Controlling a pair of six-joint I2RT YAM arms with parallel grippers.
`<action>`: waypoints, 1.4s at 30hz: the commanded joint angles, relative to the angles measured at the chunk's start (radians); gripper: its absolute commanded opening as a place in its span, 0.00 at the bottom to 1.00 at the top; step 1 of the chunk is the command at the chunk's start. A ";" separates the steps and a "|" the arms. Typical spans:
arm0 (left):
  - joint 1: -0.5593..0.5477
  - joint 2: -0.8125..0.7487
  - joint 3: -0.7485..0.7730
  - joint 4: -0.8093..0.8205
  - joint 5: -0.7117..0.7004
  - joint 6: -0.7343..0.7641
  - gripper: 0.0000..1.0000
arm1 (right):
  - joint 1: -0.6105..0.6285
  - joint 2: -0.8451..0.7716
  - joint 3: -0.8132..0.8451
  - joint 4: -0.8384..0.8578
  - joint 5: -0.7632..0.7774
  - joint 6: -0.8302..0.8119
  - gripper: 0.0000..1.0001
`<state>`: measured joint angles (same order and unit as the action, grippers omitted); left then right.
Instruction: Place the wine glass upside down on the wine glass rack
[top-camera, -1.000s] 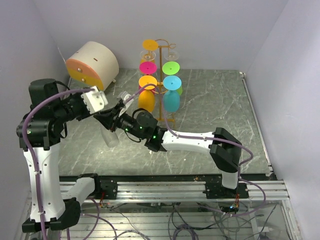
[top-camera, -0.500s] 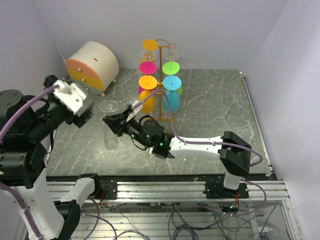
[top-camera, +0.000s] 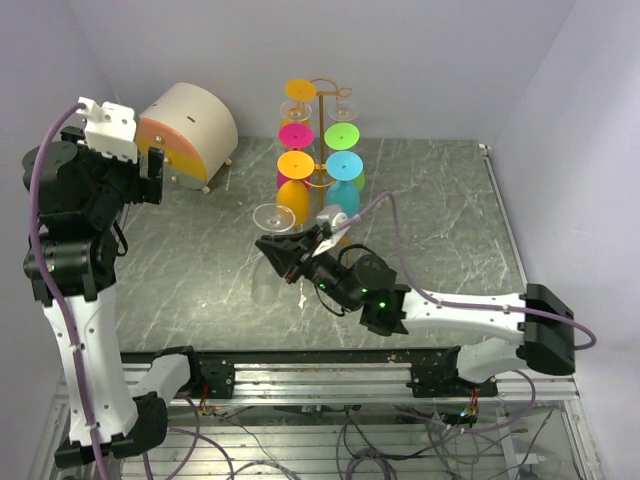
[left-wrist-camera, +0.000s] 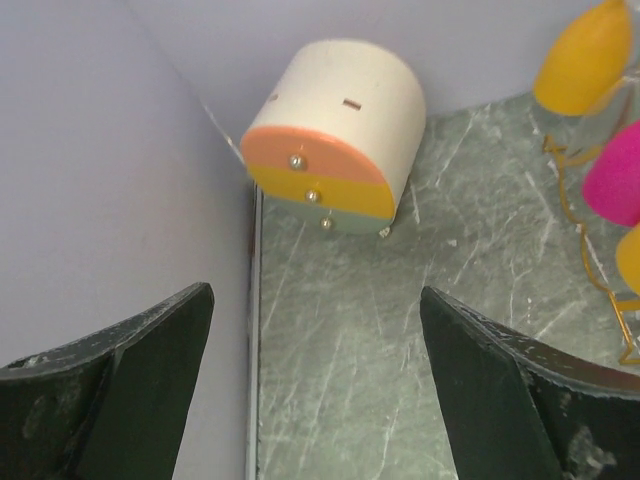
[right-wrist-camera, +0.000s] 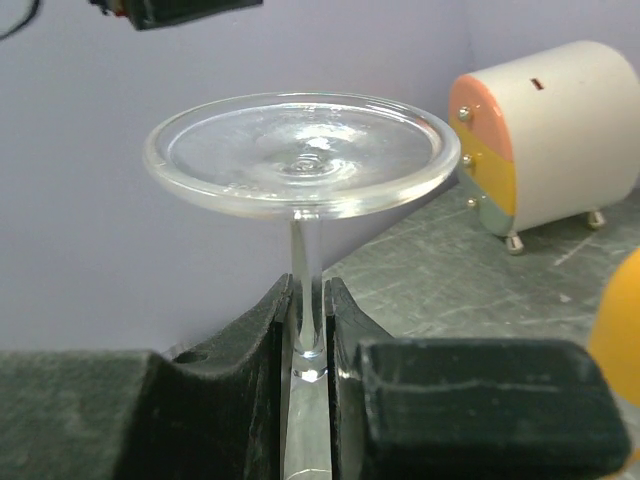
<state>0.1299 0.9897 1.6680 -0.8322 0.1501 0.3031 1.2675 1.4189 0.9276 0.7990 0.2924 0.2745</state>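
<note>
The wine glass is clear and held upside down, its round foot (top-camera: 272, 216) on top. My right gripper (top-camera: 287, 250) is shut on its stem, left of and in front of the wine glass rack (top-camera: 322, 150). The right wrist view shows the foot (right-wrist-camera: 300, 150) above my right gripper (right-wrist-camera: 310, 292), with the stem (right-wrist-camera: 307, 270) pinched between the pads. The rack is orange-yellow wire and holds several coloured glasses hanging upside down. My left gripper (top-camera: 153, 176) is open and empty, raised at the far left; in its own view my left gripper (left-wrist-camera: 315, 295) has nothing between its fingers.
A cream round drawer box (top-camera: 185, 130) with orange, yellow and green fronts stands at the back left, also seen in the left wrist view (left-wrist-camera: 335, 135) and the right wrist view (right-wrist-camera: 545, 130). Walls close in on the left, back and right. The rack wire (left-wrist-camera: 590, 250) shows at the left wrist view's right edge.
My left arm has let go, drawn back and risen to the far left. My right arm has carried the glass to the right, closer to the rack.
</note>
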 joint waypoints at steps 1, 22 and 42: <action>0.026 0.089 -0.005 -0.017 -0.111 -0.067 0.93 | 0.000 -0.142 -0.037 -0.097 0.064 -0.070 0.00; 0.044 0.194 0.005 -0.091 0.111 -0.118 0.82 | -0.210 -0.632 -0.387 -0.497 0.306 0.000 0.00; 0.045 0.177 -0.070 -0.108 0.294 -0.104 0.82 | -1.053 -0.078 -0.070 -0.282 -0.337 -0.089 0.00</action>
<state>0.1677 1.1774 1.6154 -0.9268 0.3290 0.1944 0.2878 1.2057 0.7124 0.4156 0.1467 0.2272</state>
